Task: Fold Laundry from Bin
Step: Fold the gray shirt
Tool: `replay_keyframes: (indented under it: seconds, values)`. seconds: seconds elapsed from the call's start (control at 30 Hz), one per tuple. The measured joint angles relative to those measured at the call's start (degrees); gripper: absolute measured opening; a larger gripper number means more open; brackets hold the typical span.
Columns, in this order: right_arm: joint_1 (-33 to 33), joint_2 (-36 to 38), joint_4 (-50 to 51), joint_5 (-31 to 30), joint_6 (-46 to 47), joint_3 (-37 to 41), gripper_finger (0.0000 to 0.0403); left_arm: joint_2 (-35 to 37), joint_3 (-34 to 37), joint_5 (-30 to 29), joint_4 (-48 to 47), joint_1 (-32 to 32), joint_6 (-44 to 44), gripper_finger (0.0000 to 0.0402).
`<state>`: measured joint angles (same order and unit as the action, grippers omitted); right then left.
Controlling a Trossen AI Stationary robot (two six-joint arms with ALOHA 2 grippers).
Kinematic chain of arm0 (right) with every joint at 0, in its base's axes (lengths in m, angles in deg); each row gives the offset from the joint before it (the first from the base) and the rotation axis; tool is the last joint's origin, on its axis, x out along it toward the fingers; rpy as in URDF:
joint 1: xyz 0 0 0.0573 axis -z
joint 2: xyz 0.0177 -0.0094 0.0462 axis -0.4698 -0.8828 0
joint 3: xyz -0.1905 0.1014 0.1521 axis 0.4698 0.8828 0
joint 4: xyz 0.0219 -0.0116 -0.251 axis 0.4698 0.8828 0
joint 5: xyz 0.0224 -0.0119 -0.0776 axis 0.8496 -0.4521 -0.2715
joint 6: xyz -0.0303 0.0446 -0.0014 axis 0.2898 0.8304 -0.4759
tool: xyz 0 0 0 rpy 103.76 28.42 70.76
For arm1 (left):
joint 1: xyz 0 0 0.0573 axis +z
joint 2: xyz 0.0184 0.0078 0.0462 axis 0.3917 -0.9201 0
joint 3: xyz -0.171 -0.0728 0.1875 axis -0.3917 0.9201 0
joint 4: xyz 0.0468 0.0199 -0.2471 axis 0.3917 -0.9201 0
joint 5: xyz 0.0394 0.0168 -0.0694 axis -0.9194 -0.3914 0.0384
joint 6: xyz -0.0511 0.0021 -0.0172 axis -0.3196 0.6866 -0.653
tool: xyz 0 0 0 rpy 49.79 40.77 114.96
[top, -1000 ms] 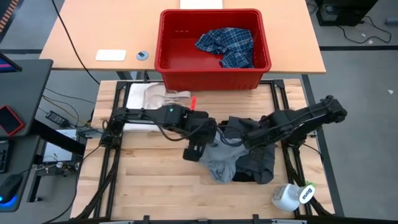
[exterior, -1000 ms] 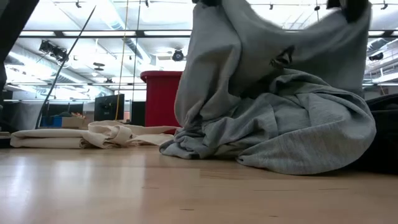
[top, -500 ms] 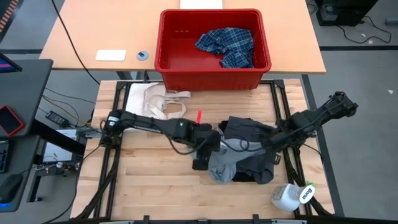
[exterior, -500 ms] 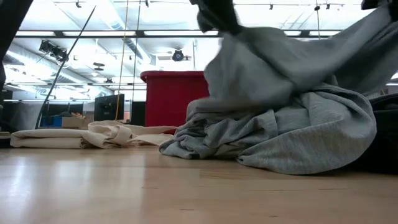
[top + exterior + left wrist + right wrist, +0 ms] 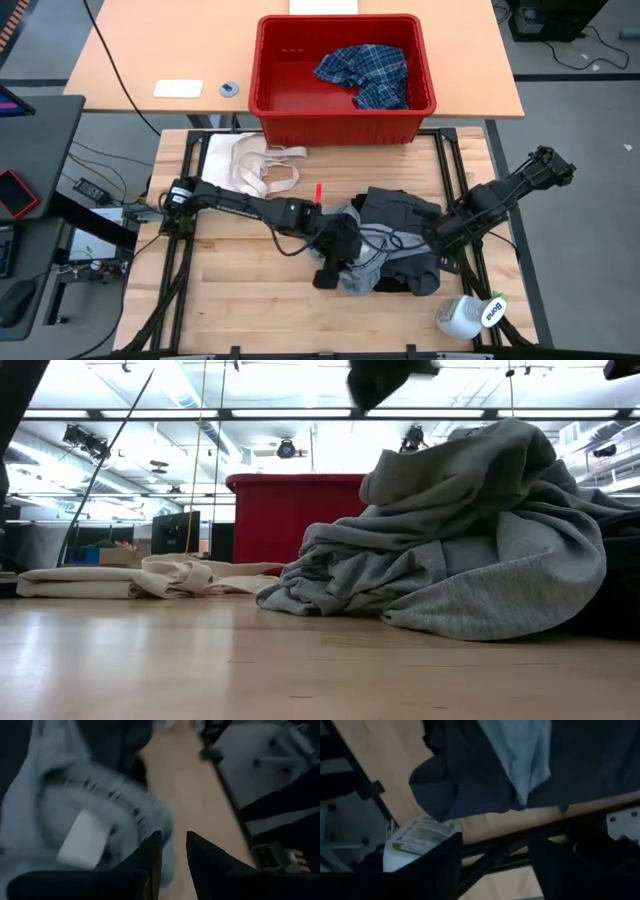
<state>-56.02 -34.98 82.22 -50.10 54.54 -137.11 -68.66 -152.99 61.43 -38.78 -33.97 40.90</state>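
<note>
Pale slatted wooden counter [image 5: 250, 300] framed in black rails, with a smooth tan counter [image 5: 150, 60] behind it.

On the tan counter, set against its near edge: bright red rectangular plastic bin [image 5: 340, 125], holding a crumpled blue-and-white plaid shirt [image 5: 365, 72] in its right half, red floor bare on the left.

On the slatted counter, right of centre: heap of soft laundry, with a rumpled light grey garment [image 5: 362, 272] at the near left of the pile and a dark grey garment [image 5: 400, 212] bunched on the far right, the two overlapping. Seen from the low view as one slumped mound, resting on the wood.

Near the far left corner: cream-white cloth with strap loops [image 5: 245, 160], lying flat and apart from the heap.

Left tool [image 5: 330, 270] over the left edge of the light grey garment, fingers parted by a narrow gap, released, nothing pinched between them.

Right tool [image 5: 440, 235] at the right edge of the dark grey garment, fingers spread wide, released, gripping nothing.

At the near right corner, just beside the pile: white plastic bottle with a green label [image 5: 468, 315], lying on its side.
</note>
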Motion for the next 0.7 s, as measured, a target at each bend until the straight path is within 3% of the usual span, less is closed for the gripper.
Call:
replay_keyframes:
  seconds: [0.13, 0.27, 0.47, 0.7]
  values:
    - [0.0, -0.04, -5.43, -3.33, -3.14, 0.0, 0.0267, 1.25, -0.01, -0.65, -6.6, 1.94, -1.04, 0.0093]
    - [-0.17, -0.04, -10.43, -9.62, -5.55, 0.72, 0.0271, 0.94, 0.61, -0.42, -14.59, 2.33, 3.42, 0.0094]
    - [-0.17, -0.08, -14.22, -11.34, -6.04, 2.38, 0.026, 0.8, 7.13, -0.58, -10.11, 1.72, 13.2, 0.0094]
    - [-0.17, -0.08, -15.98, -11.76, -2.17, 2.4, 0.0246, 0.75, 11.8, -0.51, -1.28, 1.45, 16.11, 0.0094]
